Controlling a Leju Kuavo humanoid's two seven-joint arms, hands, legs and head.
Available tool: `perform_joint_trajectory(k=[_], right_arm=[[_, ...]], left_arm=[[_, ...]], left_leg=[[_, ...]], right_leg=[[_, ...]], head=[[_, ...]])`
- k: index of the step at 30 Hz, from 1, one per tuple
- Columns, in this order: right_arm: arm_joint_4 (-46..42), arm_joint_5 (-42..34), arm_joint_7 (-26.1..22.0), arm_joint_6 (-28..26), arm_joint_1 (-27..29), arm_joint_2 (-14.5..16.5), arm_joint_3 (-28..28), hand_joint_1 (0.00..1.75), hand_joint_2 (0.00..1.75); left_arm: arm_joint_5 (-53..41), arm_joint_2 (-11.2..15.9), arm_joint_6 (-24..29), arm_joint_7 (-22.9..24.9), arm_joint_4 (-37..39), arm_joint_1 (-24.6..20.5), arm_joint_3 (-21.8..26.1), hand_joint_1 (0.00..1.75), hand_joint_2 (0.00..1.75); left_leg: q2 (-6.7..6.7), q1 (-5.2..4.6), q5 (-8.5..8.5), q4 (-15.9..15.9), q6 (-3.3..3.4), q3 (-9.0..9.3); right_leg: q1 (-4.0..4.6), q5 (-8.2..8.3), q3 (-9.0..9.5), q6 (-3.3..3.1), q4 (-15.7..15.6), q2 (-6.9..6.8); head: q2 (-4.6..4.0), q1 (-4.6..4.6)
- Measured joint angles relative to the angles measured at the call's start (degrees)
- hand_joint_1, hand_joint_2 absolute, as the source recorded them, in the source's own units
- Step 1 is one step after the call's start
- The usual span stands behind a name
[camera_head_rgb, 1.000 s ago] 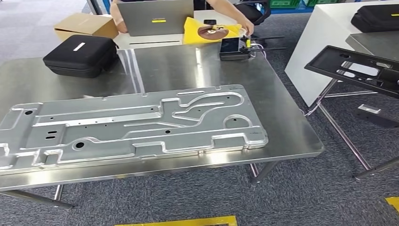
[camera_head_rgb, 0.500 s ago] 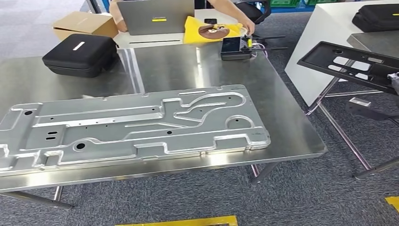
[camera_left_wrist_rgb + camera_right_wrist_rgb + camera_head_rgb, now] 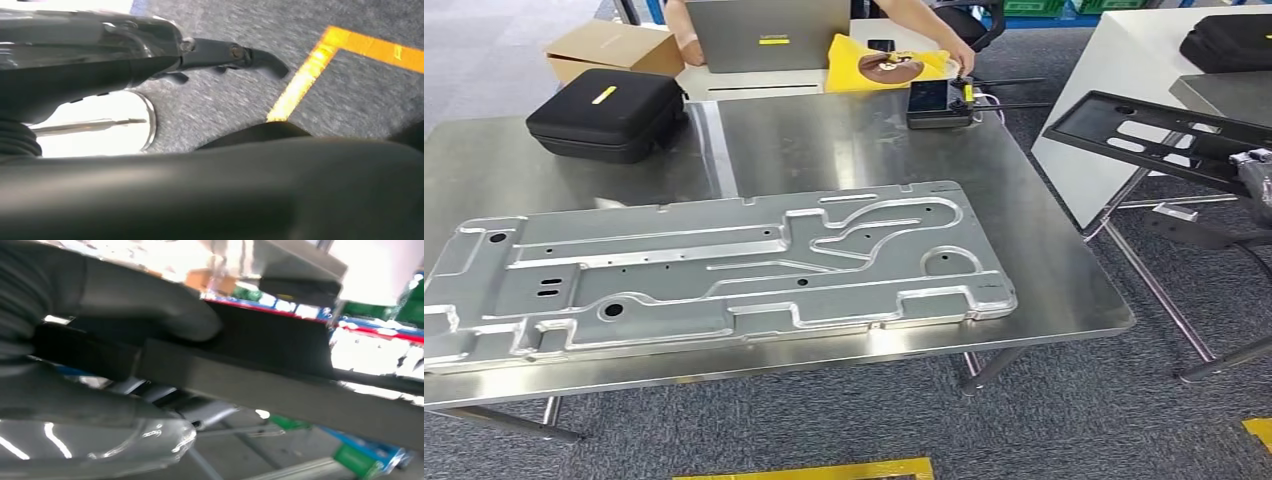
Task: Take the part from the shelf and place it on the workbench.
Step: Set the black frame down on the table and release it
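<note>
The black part [image 3: 1164,135], a flat frame with cut-out openings, is in the air beyond the right edge of the steel table [image 3: 1044,260], not touching it. The right hand [image 3: 100,335] grips it, with the thumb beneath it and the fingers on top. The left hand [image 3: 150,55] hangs over the grey floor, and its fingers are open. A big metal plate [image 3: 714,270] lies on the table along the front edge. A closed black case [image 3: 609,115] stands at the far left corner.
</note>
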Motion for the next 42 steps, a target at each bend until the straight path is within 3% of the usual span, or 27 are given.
perform_joint_trajectory(k=[2,4,7,8,9,10,12,13,14,18,20,22,23,24,25,27,29,33,42], right_arm=[[0.61,0.11,0.00,0.02,-0.57,0.74,0.68,1.75,1.75],[1.08,0.15,0.01,0.01,-1.21,1.41,1.31,1.75,1.75],[1.60,0.15,0.02,-0.01,-1.75,2.11,2.03,1.75,1.75],[1.79,0.15,0.02,-0.02,-1.79,2.34,2.26,1.75,1.75],[1.97,0.15,0.02,-0.04,-1.83,2.55,2.48,1.75,1.75],[2.14,0.15,0.02,-0.07,-1.88,2.71,2.68,1.75,1.75],[2.39,0.10,0.03,-0.13,-2.10,2.91,3.00,1.75,1.75],[2.49,0.05,0.05,-0.16,-2.27,2.97,3.12,1.75,1.75],[2.58,0.00,0.08,-0.20,-2.42,3.03,3.22,1.75,1.75],[2.90,-0.10,0.11,-0.27,-2.57,3.19,3.41,1.75,1.75],[3.12,-0.18,0.14,-0.30,-2.67,3.19,3.42,1.75,1.75],[3.41,-0.27,0.18,-0.34,-2.62,3.19,3.45,1.75,1.75],[3.56,-0.29,0.20,-0.38,-2.49,3.19,3.48,1.75,1.75],[3.71,-0.32,0.20,-0.40,-2.35,3.19,3.50,1.75,1.75],[3.82,-0.36,0.20,-0.42,-2.23,3.18,3.52,1.75,1.75],[3.94,-0.50,0.20,-0.46,-2.19,3.16,3.50,1.75,1.75],[3.97,-0.61,0.20,-0.49,-2.27,3.15,3.49,1.75,1.75],[4.24,-0.02,0.18,-0.29,-2.46,3.56,3.75,1.75,1.75],[9.48,2.13,1.07,-1.74,-5.53,10.58,6.64,1.75,1.75]], left_arm=[[0.00,-0.02,-0.03,0.00,0.00,0.02,-0.05,0.00,1.75],[0.00,-0.03,-0.03,0.00,0.00,-0.03,-0.07,0.00,1.75],[0.00,-0.04,-0.03,0.00,0.00,0.00,-0.07,0.00,1.75],[0.00,-0.04,-0.03,0.00,0.00,0.06,-0.07,0.00,1.75],[0.00,-0.04,-0.03,0.00,0.00,0.12,-0.07,0.00,1.75],[0.00,-0.04,-0.02,0.00,0.00,0.15,-0.07,0.00,1.75],[0.00,-0.05,-0.01,0.00,0.01,0.14,-0.07,0.00,1.75],[0.00,-0.05,0.01,0.00,0.01,0.14,-0.07,0.00,1.75],[0.00,-0.06,0.03,0.01,0.01,0.13,-0.07,0.00,1.75],[0.00,-0.09,0.15,0.02,0.00,0.14,-0.07,0.00,1.75],[0.00,-0.14,0.21,0.02,0.00,0.11,-0.07,0.00,1.75],[0.00,-0.18,0.23,0.02,0.00,0.12,-0.07,0.00,1.75],[0.00,-0.19,0.23,0.03,0.00,0.16,-0.07,0.00,1.75],[0.00,-0.20,0.23,0.03,0.00,0.21,-0.07,0.00,1.75],[0.00,-0.20,0.23,0.04,0.00,0.24,-0.07,0.00,1.75],[0.00,-0.23,0.23,0.04,0.00,0.24,-0.07,0.00,1.75],[0.00,-0.26,0.23,0.06,0.00,0.22,-0.07,0.00,1.75],[0.00,-0.26,0.15,0.15,0.00,0.37,-0.13,0.00,1.75],[-0.07,-0.28,-0.20,0.41,0.00,-0.02,-0.78,0.00,1.75]], left_leg=[[-0.01,0.04,-0.23,0.21,-0.27,-0.05],[0.00,0.27,-1.96,2.48,-1.08,-0.95],[0.02,1.27,-6.86,13.09,-2.40,-5.91],[0.02,1.59,-7.41,15.68,-2.67,-7.25],[0.03,1.83,-6.85,16.18,-2.88,-7.65],[0.03,2.03,-5.22,14.29,-3.01,-6.92],[-0.02,2.25,-1.11,6.69,-3.08,-3.49],[-0.06,2.22,0.15,3.45,-2.96,-2.01],[-0.10,2.13,0.59,1.50,-2.74,-1.15],[-0.12,1.99,0.35,0.30,-1.53,-0.74],[-0.06,2.04,0.55,-0.13,-0.84,-0.51],[-0.03,1.72,0.51,-0.13,-0.39,-0.47],[-0.02,1.51,0.48,-0.12,-0.26,-0.43],[-0.02,1.32,0.44,-0.11,-0.15,-0.37],[-0.02,1.15,0.40,-0.10,-0.08,-0.25],[-0.03,0.89,0.21,-0.04,-0.02,0.03],[-0.05,0.51,-0.03,0.25,-0.09,-0.07],[-0.04,0.17,-0.09,0.18,0.45,-0.15],[0.02,0.38,0.23,-0.34,-0.06,0.17]], right_leg=[[-0.19,0.11,0.06,-0.33,-0.19,0.00],[-0.56,0.18,0.19,-0.74,-0.30,-0.14],[-0.86,0.12,0.26,-0.97,-0.30,-0.34],[-0.96,0.10,0.28,-0.96,-0.30,-0.36],[-1.08,0.05,0.33,-0.90,-0.29,-0.37],[-1.22,-0.03,0.43,-0.79,-0.29,-0.35],[-1.45,-0.27,0.73,-0.38,-0.30,-0.31],[-1.47,-0.36,0.80,-0.09,-0.29,-0.25],[-1.46,-0.39,0.76,0.23,-0.29,-0.20],[-1.66,-0.68,0.72,1.51,-0.46,-0.21],[-1.51,-3.18,-0.83,1.46,3.21,-0.24],[-1.05,-6.63,-4.40,1.21,10.78,-0.15],[-0.86,-7.50,-5.94,1.13,13.90,-0.12],[-0.70,-7.28,-6.60,0.99,15.13,-0.11],[-0.57,-5.98,-6.16,0.80,14.05,-0.11],[-0.29,-2.00,-2.86,0.25,6.94,-0.16],[-0.02,0.05,-0.22,-0.14,0.96,-0.23],[0.07,0.04,0.24,-0.20,-0.33,-0.10],[0.29,-0.06,0.30,-0.44,-0.26,-0.02]], head=[[0.00,-0.01],[0.00,-0.01],[0.00,-0.01],[0.00,-0.01],[0.00,-0.01],[0.00,-0.01],[0.00,-0.02],[0.00,-0.02],[0.00,-0.02],[0.00,-0.01],[0.00,-0.01],[0.00,-0.01],[0.00,-0.01],[0.00,-0.01],[0.00,-0.01],[0.00,-0.01],[0.00,-0.03],[0.00,-0.05],[0.00,-0.04]])
